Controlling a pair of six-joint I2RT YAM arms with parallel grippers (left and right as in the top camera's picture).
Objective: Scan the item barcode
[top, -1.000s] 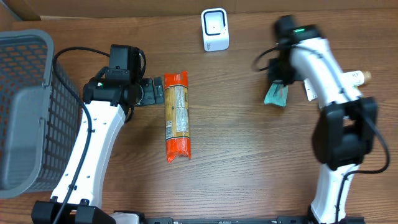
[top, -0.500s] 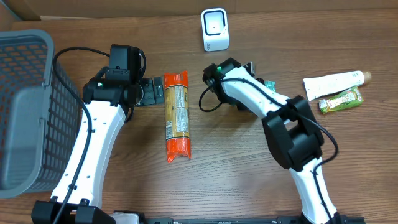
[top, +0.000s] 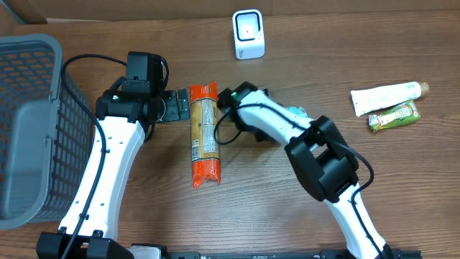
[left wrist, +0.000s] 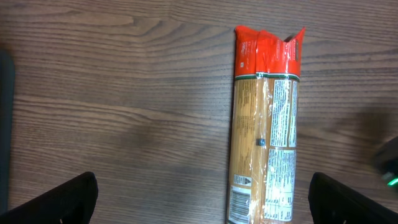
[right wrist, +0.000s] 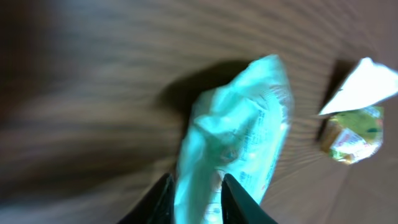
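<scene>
While the right arm stretches across the middle of the table, the right gripper has a teal packet between its two fingers. The fingers are close together, one on each side of the packet's lower end, and they touch it. The packet is crinkly and sticks out past the fingertips, with a dark shadow on the wood behind it. That wrist picture is blurry, so the small print on the packet cannot be read. From above, the arm hides most of the packet. It is a little to the right of the pasta bag and below the white scanner, well apart from the scanner.

The left gripper is open wide. Its fingers hold nothing and touch nothing. It sits just left of the far end of the pasta bag, which lies flat on the table and has orange ends.

A gray basket stands at the left edge. A white tube and a green bar lie side by side far to the right.
</scene>
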